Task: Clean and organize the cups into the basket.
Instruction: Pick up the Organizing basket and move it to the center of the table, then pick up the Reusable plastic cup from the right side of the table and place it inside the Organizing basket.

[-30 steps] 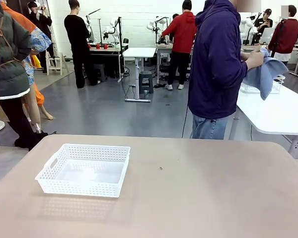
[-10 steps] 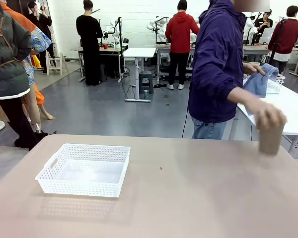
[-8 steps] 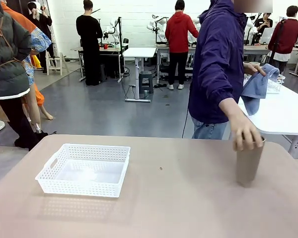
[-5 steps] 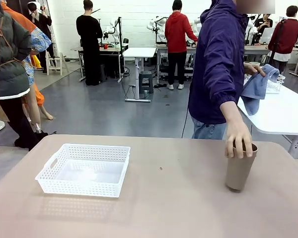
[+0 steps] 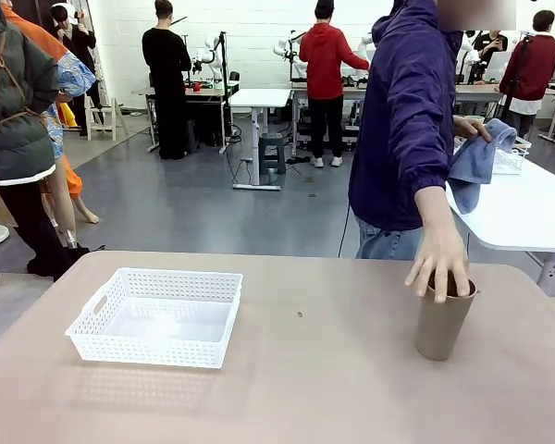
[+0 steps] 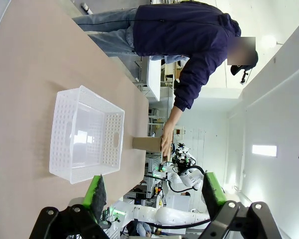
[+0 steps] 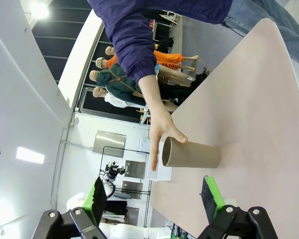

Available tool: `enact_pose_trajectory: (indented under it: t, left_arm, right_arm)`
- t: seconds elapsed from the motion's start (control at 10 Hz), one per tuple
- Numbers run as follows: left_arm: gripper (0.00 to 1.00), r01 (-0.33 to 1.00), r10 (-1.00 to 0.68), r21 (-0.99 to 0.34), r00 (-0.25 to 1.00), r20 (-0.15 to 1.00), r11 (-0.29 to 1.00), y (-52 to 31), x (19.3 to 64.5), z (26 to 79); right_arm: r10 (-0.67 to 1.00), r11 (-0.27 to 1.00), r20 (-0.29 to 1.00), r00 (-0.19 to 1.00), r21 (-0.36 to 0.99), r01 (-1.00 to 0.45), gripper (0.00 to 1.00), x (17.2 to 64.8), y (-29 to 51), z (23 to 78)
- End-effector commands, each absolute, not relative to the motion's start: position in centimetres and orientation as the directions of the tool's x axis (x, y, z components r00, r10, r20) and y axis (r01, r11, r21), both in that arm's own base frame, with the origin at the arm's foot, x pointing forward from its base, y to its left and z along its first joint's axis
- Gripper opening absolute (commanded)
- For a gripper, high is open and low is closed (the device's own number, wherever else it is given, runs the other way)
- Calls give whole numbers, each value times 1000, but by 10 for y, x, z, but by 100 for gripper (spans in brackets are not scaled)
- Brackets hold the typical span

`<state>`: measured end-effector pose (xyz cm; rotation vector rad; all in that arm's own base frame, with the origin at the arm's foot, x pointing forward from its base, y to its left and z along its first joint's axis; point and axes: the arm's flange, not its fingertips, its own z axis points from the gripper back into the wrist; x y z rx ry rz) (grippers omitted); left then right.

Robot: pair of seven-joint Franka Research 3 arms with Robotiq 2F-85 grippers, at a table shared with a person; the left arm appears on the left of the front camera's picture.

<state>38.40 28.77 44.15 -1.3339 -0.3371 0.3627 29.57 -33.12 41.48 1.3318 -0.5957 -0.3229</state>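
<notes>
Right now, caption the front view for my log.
A person's hand tops an upright kraft cup, right of the white basket.

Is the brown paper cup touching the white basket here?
Apart. The front view shows a stretch of bare table between the upright cup and the basket.

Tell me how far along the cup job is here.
Done: nothing; the white lattice basket holds no cup. In hand: the person's hand rests on the rim of one kraft paper cup, upright on the table right of the basket. Left: getting that cup into the basket; the left gripper and right gripper are open, holding nothing.
</notes>
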Motion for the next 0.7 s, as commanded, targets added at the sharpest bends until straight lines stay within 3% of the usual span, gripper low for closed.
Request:
enact_pose_trajectory:
  t: [0.0, 0.6]
  left_arm:
    - [100, -61, 442, -980, 896, 31, 192, 288, 382, 442]
    - [100, -61, 442, -980, 896, 31, 192, 288, 382, 442]
  right_arm:
    - [-536, 219, 222, 814, 968, -119, 100, 292, -328, 414]
    - [-536, 219, 222, 814, 968, -119, 100, 292, -328, 414]
